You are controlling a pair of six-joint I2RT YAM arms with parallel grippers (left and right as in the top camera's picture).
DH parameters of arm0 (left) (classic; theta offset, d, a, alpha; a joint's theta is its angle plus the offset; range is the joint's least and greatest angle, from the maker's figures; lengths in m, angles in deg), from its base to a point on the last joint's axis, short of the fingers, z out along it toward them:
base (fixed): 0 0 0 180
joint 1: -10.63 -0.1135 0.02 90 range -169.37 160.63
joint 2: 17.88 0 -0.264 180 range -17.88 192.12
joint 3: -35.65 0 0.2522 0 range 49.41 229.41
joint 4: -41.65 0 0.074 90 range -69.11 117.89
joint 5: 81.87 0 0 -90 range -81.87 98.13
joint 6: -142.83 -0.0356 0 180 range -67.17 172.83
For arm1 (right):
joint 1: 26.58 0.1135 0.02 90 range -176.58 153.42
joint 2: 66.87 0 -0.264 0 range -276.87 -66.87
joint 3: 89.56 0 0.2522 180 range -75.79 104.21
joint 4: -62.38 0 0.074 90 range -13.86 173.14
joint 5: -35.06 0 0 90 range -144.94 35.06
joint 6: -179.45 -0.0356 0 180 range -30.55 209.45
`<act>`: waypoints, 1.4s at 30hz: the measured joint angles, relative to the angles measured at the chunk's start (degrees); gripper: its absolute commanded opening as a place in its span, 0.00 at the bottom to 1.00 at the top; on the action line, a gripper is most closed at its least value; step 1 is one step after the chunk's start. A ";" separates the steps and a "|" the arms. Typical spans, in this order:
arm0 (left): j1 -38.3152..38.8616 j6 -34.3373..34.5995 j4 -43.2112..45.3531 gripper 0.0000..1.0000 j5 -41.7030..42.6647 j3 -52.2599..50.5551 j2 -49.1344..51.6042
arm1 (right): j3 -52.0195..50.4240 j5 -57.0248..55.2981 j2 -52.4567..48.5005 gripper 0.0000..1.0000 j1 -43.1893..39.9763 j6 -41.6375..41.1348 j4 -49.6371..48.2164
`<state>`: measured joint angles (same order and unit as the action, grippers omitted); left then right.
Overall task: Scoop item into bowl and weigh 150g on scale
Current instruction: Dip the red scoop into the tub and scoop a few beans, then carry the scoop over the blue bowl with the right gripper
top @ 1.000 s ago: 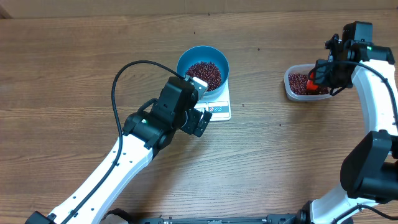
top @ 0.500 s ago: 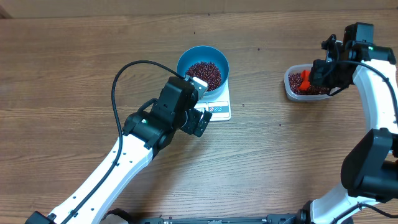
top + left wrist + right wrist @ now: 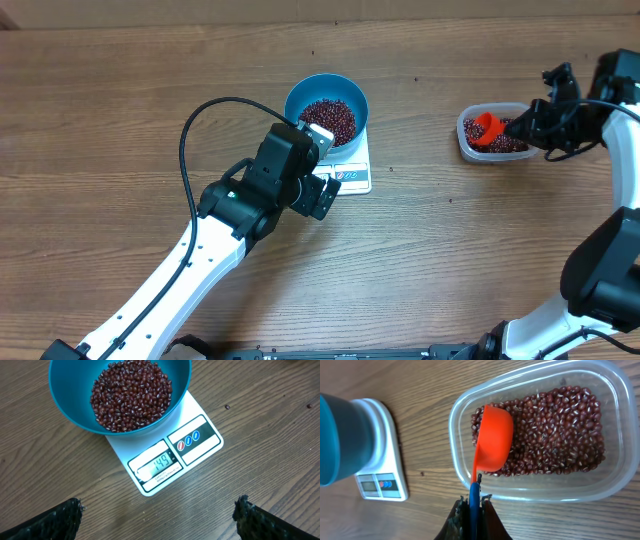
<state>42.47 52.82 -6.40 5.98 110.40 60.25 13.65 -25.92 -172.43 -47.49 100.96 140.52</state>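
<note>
At three o'clock, right hand [image 3: 474,505] pinches the orange scoop [image 3: 492,437] over the tub [image 3: 615,435] for a top-up; left hand [image 3: 157,520] gapes, framing the scale [image 3: 195,440]

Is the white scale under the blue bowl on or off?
On. The small white rectangular digital scale has a lit display reading 149, with the round blue bowl of dark red beans on it.

Overhead looks straight down; wrist views closer — both share scale [image 3: 200,442], bowl [image 3: 70,400].

One bowl [image 3: 70,390], one scale [image 3: 170,455], one tub [image 3: 545,491], one orange scoop [image 3: 493,437], two arms [image 3: 190,265], two bean heaps [image 3: 131,392].
</note>
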 measured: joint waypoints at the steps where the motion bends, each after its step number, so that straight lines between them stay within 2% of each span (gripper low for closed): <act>1: 0.00 0.00 0.00 1.00 0.00 0.00 0.00 | 0.00 1.38 0.00 0.04 -0.98 0.55 0.28; 11: 0.00 0.00 0.00 0.99 0.00 0.00 0.00 | 0.00 12.52 0.00 0.04 -8.76 5.57 4.26; 18: 0.00 0.00 -0.02 1.00 0.00 0.00 0.00 | 0.00 16.79 0.28 0.04 -9.33 10.49 6.10; 24: 0.00 0.00 0.00 1.00 0.00 0.00 0.00 | 0.00 18.16 6.34 0.04 -8.79 13.11 6.21; 28: 0.00 0.00 0.00 1.00 0.00 0.00 0.00 | 0.00 18.82 10.91 0.04 -5.31 15.65 6.47; 34: 0.00 0.00 0.00 1.00 0.00 0.00 0.00 | 0.00 18.80 11.10 0.04 2.80 16.37 5.25; 42: 0.00 0.00 0.00 1.00 0.00 0.00 0.00 | 0.00 16.79 11.10 0.04 14.91 10.27 -2.23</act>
<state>42.47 52.82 -6.40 5.98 110.40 60.25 13.65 -9.14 -161.33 -32.58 111.23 138.29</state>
